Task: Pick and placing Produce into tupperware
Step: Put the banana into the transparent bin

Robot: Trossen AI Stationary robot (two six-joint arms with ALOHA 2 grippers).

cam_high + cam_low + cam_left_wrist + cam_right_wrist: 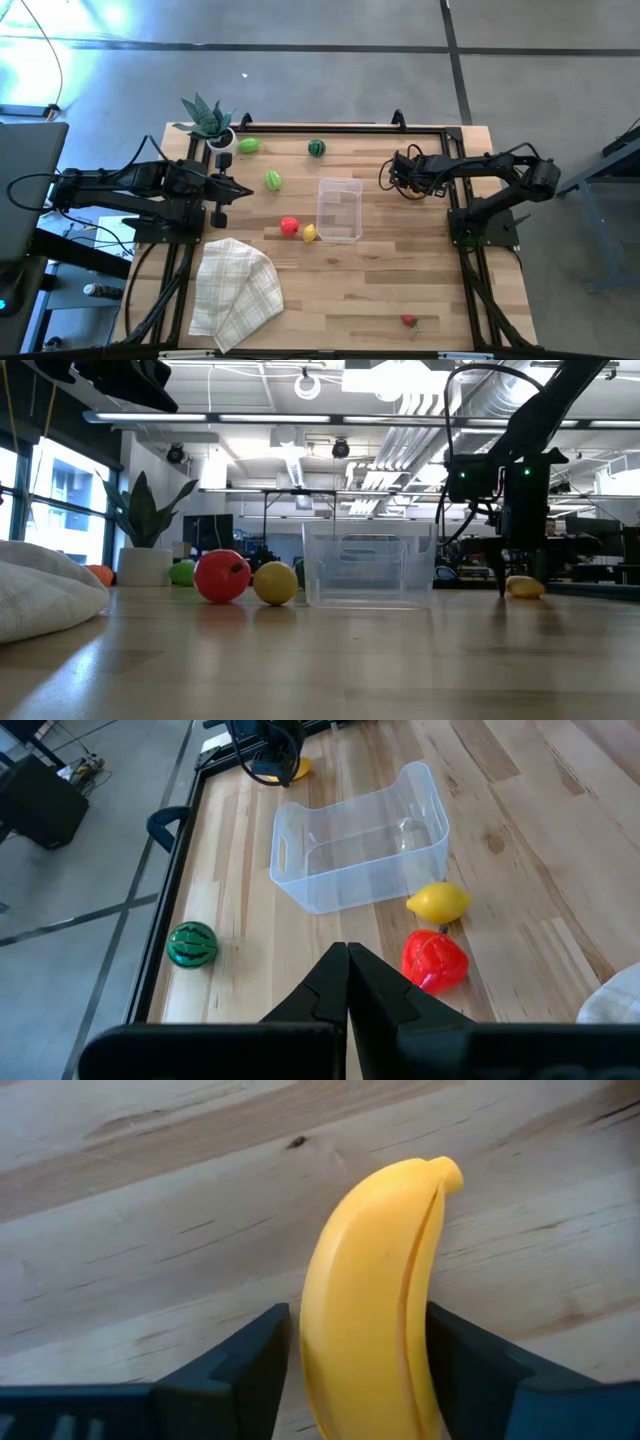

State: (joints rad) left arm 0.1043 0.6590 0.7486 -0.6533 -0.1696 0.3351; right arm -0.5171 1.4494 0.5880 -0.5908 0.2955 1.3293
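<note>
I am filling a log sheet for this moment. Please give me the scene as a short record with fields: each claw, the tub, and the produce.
right claw: low over the table, one finger on each side of the yellow banana, closing, grip not yet sure
left claw: shut, empty, waiting on the left side of the table
tupperware: mid-table, clear, nothing in it
beside tub: red piece and yellow lemon, both outside it
far edge: striped dark green ball, two light green pieces
near edge: small red piece
</note>
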